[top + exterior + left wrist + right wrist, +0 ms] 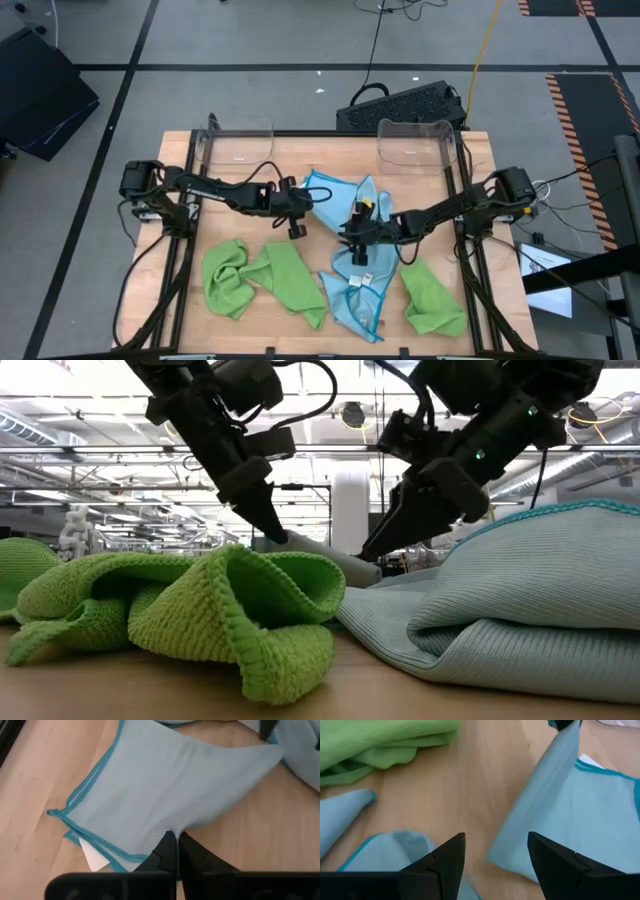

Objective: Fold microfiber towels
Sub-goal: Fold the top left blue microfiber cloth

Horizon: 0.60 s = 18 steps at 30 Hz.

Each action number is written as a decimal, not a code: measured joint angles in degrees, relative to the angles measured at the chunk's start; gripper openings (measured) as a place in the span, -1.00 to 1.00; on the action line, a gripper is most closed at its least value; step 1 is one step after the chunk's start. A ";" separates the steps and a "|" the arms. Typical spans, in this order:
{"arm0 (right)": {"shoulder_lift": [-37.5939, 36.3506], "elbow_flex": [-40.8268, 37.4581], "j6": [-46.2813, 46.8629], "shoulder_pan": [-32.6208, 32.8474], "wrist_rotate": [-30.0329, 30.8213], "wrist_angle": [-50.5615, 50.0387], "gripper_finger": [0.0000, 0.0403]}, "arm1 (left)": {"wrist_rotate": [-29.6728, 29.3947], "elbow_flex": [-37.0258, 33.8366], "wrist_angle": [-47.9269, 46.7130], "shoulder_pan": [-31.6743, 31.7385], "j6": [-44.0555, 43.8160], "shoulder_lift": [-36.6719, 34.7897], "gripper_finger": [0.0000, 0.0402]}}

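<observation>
A light blue towel (165,785) with teal edging lies at the table's middle, partly raised toward my left gripper (176,845), which is shut on it. My right gripper (495,855) hovers open just right of it, above the table. Its fingers stand on either side of the raised cloth's lower end (515,850) without touching it. A second light blue towel (360,295) lies crumpled toward the near edge. Lime green towels lie bunched at near left (228,278), near middle (295,280) and near right (432,303). My left gripper pinches a puckered bit of the light blue towel (175,826) between its two fingertips, at its teal-edged border; one layer or several, I cannot tell. The fingers slant down from the table's left. The cloth fans out from the pinch, its far part lying on the table.
Two clear plastic bins stand at the far edge, one at the left (240,145) and one at the right (415,142). Bare wood (270,235) shows between the arms and the green towels. A white label (92,857) sticks out under the held towel's corner.
</observation>
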 joint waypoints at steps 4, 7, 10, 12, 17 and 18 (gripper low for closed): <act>1.98 0.00 3.97 0.51 2.12 0.70 0.10 | 0.09 0.00 -0.02 0.45 -0.31 0.00 -0.97; 3.58 0.00 4.92 0.96 2.45 2.43 0.18 | 0.09 0.00 0.12 0.54 -0.30 0.00 -0.98; 5.68 0.02 4.69 0.96 5.04 3.43 0.23 | 0.07 0.00 0.52 0.54 -0.35 0.00 -0.97; 6.79 0.02 4.82 0.90 6.62 3.35 0.22 | 0.04 0.00 0.60 0.53 -0.77 0.00 -0.98; 7.98 0.02 4.62 0.80 9.32 4.60 0.05 | 0.02 0.00 0.59 0.60 -1.56 -0.02 -0.97; 7.98 0.02 4.52 0.78 9.36 4.93 -0.01 | 0.00 0.00 0.57 0.60 -1.56 -0.02 -0.98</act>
